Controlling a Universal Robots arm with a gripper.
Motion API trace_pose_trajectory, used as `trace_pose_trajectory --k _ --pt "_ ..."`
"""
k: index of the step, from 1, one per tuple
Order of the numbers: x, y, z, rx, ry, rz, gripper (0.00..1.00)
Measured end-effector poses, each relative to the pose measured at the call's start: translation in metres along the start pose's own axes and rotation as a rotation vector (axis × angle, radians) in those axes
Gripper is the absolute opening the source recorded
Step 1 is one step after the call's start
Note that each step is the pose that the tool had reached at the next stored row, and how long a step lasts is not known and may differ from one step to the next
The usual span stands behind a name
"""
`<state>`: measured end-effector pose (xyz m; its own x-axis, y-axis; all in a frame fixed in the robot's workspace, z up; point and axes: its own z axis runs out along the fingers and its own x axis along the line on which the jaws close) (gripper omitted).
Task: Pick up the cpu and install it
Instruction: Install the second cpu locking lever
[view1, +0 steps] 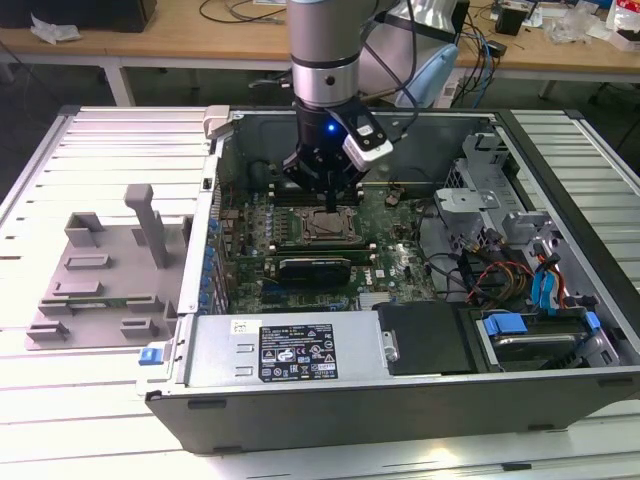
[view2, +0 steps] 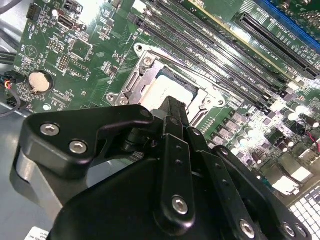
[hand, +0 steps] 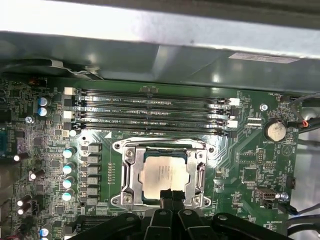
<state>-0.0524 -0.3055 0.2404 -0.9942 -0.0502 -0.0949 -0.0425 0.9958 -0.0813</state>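
A black gripper hangs just above the cpu, which lies flat inside the metal socket frame at lower centre of the first wrist view. The fingertips appear pressed together, holding nothing. The chip looks light, rigid and delicate underneath; its thin edges seem the safest hold

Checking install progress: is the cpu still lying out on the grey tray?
No. In the first wrist view the cpu sits inside the motherboard socket frame.
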Motion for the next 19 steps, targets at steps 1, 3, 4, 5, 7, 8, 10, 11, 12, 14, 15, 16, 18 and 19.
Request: trace_pose_trajectory --k 1,3,4,5,7,8,10,11,12,14,15,16,18,19 --pt "-0.0001 0.0 -0.0002 -0.0002 -0.0002 0.0 0.11" --pt "0.0 0.0 -0.0004 -0.0001 -0.0001 0.0 0.11" --pt "0.0 0.0 -0.0004 -0.0001 0.0 0.0 0.11" --pt "0.0 -0.0004 -0.0005 0.0001 0.0002 0.0 0.11" --pt "0.0 -0.0014 -0.0004 0.0 0.0 0.0 0.11" --pt "0.0001 -0.0022 -0.0003 0.0 0.0 0.0 0.11" --pt "0.0001 -0.0034 -0.0002 0.0 0.0 0.0 0.11" --pt "0.0002 -0.0042 -0.0001 -0.0001 0.0 0.0 0.11" --pt "0.0002 -0.005 -0.0001 0.0 0.0 0.0 0.11" --pt "0.0003 -0.0065 0.0 -0.0001 0.0 0.0 0.11" --pt "0.0003 -0.0072 0.0001 -0.0001 0.0 0.0 0.11" --pt "0.0003 -0.0077 0.0001 -0.0001 -0.0001 0.0 0.11" --pt "0.0004 -0.0096 0.0003 0.0 0.0 0.0 0.11" --pt "0.0005 -0.0106 0.0004 0.0 -0.0001 0.0 0.11"
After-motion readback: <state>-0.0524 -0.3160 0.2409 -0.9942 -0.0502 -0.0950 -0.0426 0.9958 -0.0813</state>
